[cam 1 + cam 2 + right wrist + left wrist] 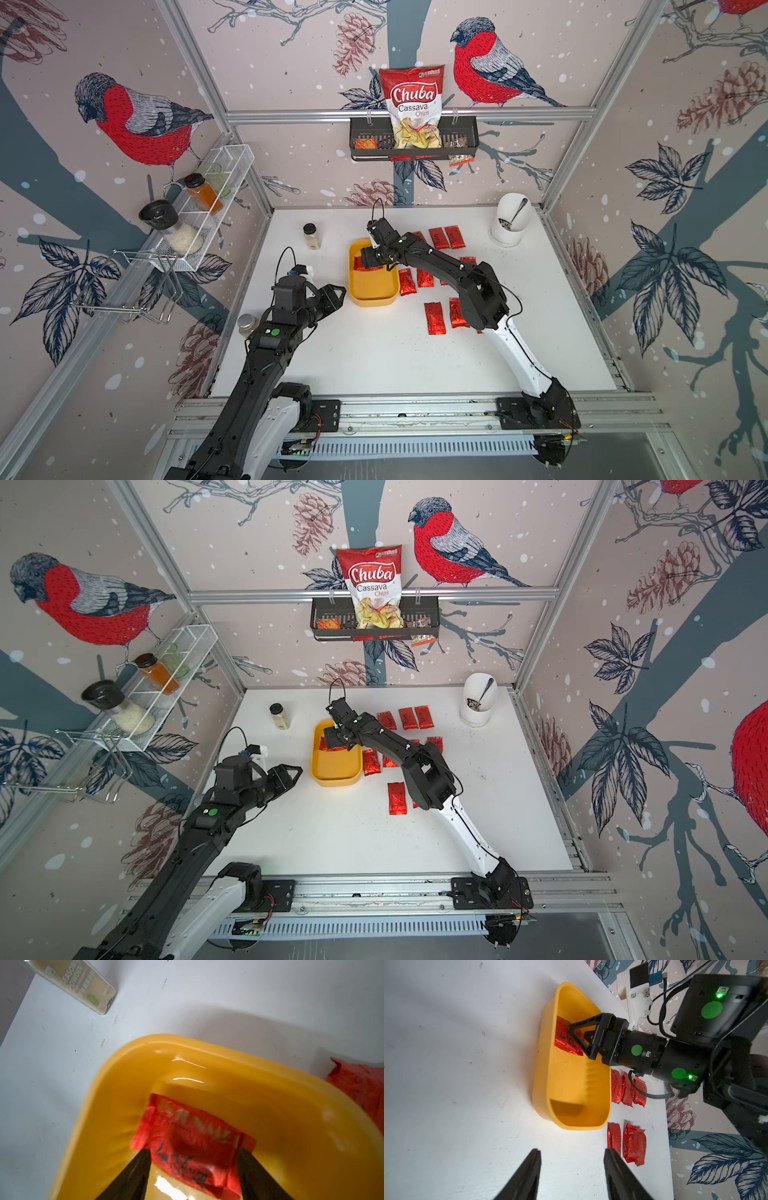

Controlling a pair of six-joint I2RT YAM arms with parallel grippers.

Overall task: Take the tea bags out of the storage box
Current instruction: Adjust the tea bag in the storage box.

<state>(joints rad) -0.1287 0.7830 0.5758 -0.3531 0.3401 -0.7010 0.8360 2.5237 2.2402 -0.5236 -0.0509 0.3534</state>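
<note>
The shallow yellow-orange plastic storage box (372,301) stands on the white bench (374,357) and looks nearly emptied. Only 1 small shiny red foil tea bag (193,1126) shows inside, lying toward the end away from the robot. At least 8 more red foil tea bags (434,318) lie in rows on the bench just beside the box, and the right arm (453,274) may hide others. The right fingers (137,1174) stand spread on either side of that 1 sachet, not visibly pinching it. The left fingers (529,1174) hang apart and empty near the box. By my judgement, only this sachet is left to lift out.
</note>
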